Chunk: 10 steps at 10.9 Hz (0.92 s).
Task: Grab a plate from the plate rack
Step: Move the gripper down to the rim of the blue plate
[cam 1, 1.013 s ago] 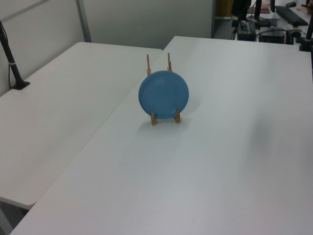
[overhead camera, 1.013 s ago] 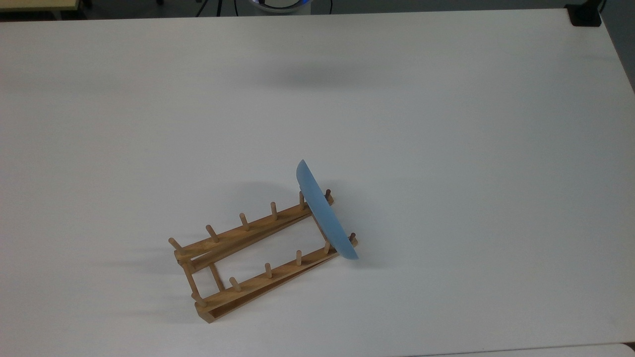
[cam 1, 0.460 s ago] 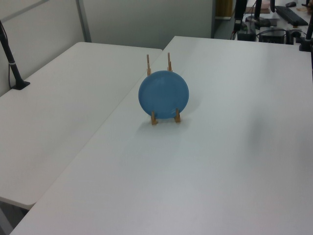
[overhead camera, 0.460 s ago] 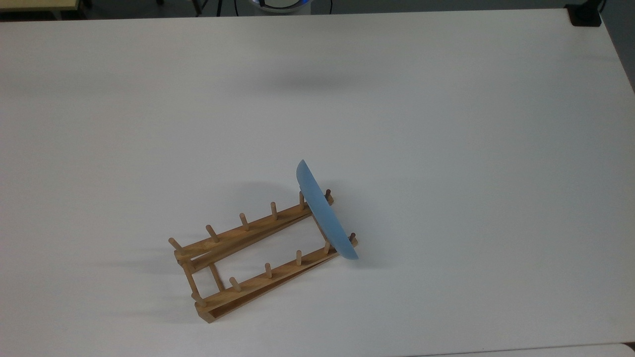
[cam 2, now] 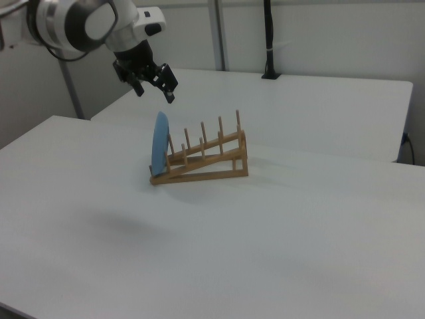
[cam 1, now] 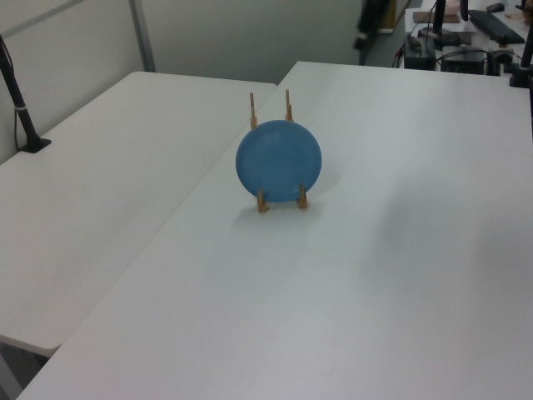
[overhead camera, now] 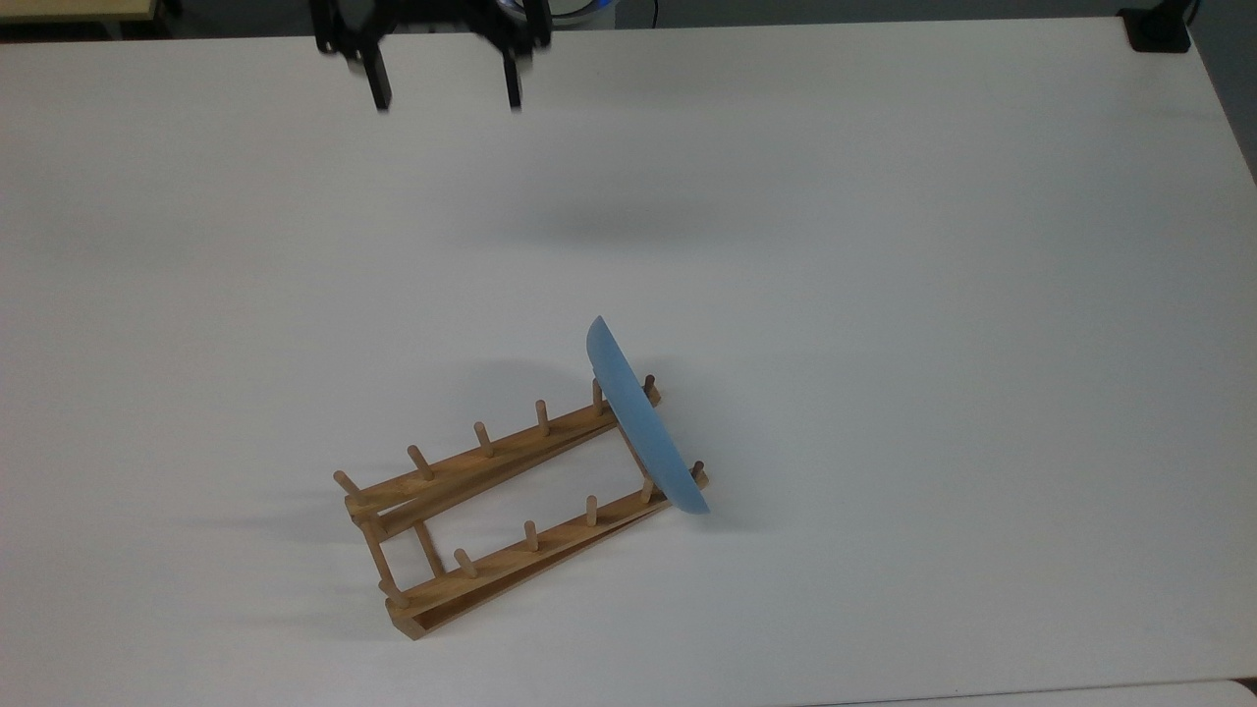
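The light-blue plate stands on edge in the end slot of the wooden plate rack, at the rack's right end in the top view. The left view has the plate face-on, with rack pegs in front of and behind it. In the right view the plate leans at the low left end of the rack. My gripper hangs open at the top view's upper edge, far from the plate. In the right view the gripper hovers above and just left of the plate, holding nothing.
A black mount sits on the table's far right corner in the top view. A second white table adjoins on the left view's left, with a black post. A similar post stands behind in the right view.
My gripper has come into the top view at its upper edge, where only the table showed before. The plate and the rack have not moved.
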Motion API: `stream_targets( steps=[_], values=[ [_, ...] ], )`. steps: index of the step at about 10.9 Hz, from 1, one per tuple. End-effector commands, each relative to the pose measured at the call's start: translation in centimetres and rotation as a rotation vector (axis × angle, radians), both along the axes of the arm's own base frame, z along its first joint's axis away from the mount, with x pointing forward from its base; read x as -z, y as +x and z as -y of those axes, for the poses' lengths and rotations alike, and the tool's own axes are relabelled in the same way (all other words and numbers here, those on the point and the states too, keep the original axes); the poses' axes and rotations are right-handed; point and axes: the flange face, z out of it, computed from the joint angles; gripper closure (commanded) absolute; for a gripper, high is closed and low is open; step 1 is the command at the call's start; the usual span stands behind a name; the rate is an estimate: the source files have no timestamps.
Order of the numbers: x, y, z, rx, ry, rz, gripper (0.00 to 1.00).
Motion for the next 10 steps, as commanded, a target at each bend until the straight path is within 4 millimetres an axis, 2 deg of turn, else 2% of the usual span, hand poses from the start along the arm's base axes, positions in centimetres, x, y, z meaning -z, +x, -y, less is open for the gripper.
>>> stream_targets(
  steps=[1,4,6,7,9,10],
  values=[
    [3.4,3.9,-3.8,0.048,-0.051,0.124,0.0],
    [4.2,4.7,-7.8,-0.015,-0.07,0.186,0.0],
    [5.8,5.5,-9.5,-0.014,-0.142,0.213,0.05],
    [7.7,6.2,-11.3,-0.011,-0.184,0.223,0.08],
    [10.8,7.3,-12.3,0.035,-0.244,0.244,0.11],
    [11.9,7.4,-13.5,0.036,-0.258,0.244,0.13]
  ],
)
